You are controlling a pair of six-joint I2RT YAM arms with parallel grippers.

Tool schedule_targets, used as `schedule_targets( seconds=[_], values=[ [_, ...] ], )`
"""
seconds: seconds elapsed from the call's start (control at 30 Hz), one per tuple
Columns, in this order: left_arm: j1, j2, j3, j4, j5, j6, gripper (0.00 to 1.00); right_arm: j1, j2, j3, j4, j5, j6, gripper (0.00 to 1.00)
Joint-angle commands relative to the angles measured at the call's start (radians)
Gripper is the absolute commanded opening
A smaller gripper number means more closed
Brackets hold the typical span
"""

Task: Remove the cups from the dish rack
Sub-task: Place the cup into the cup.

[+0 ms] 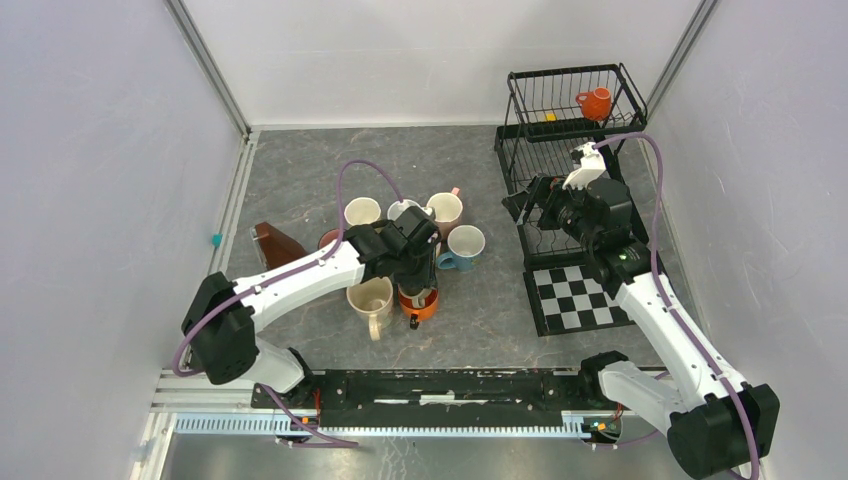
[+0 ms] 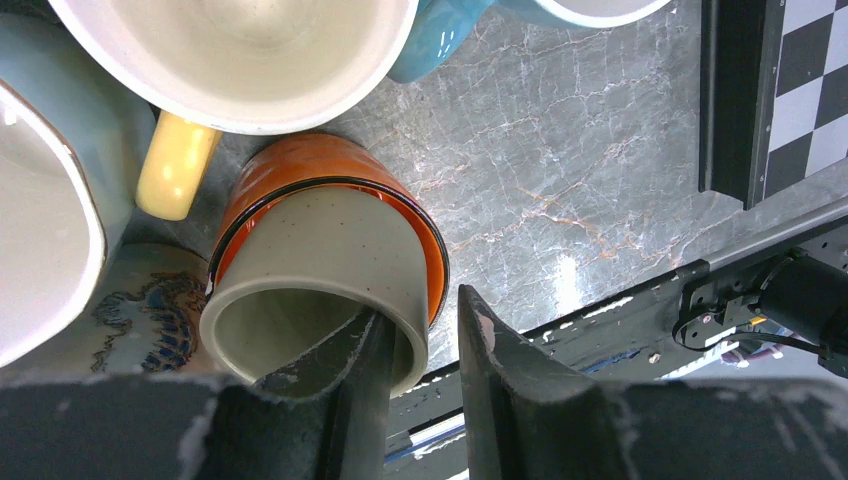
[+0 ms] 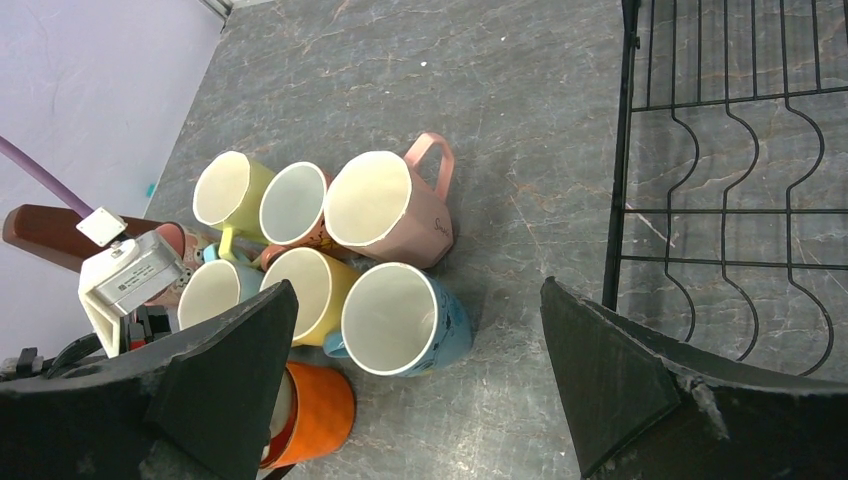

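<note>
The dish rack is set at the far right corner of the worktop. One orange cup is seen in its upper basket, toward the right end.

The remaining cups are gathered upright in a tight cluster at the middle of the worktop, most of them touching a neighbour. Among them a pink cup is placed on the far side. A blue cup is placed just nearer, and a yellow cup sits against the blue cup's left side. At the near edge of the cluster a grey cup is seated inside a second orange cup.

The left gripper is lowered over this nested pair. Its jaws are a little apart: one finger is placed inside the grey cup and the other outside both cups. A thin strip of worktop is visible between the outer finger and the orange wall, so the wall is straddled rather than pinched.

The right gripper is held above the worktop beside the left side of the rack's lower tier. Its jaws are spread wide with nothing between them.

A checkered mat is laid near the right edge, directly in front of the rack. A brown wedge is found toward the left edge, just beside the cluster.
</note>
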Motion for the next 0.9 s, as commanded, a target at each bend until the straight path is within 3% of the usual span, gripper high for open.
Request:
schedule_targets(
  seconds=[0.0, 0.53, 0.87],
  values=[
    [0.001, -0.046, 0.005, 0.020, -0.015, 0.059, 0.36, -0.002, -0.018, -0.004, 0.048, -0.019, 0.000, 0.98],
    [0.002, -0.108, -0.003, -0.008, -0.020, 0.062, 0.39, -0.003, -0.021, -0.005, 0.056, -0.029, 0.009, 0.98],
    [0.001, -0.180, 0.046, -0.048, -0.023, 0.087, 0.48, -0.003, -0.018, 0.022, 0.035, -0.014, 0.001, 0.98]
  ],
)
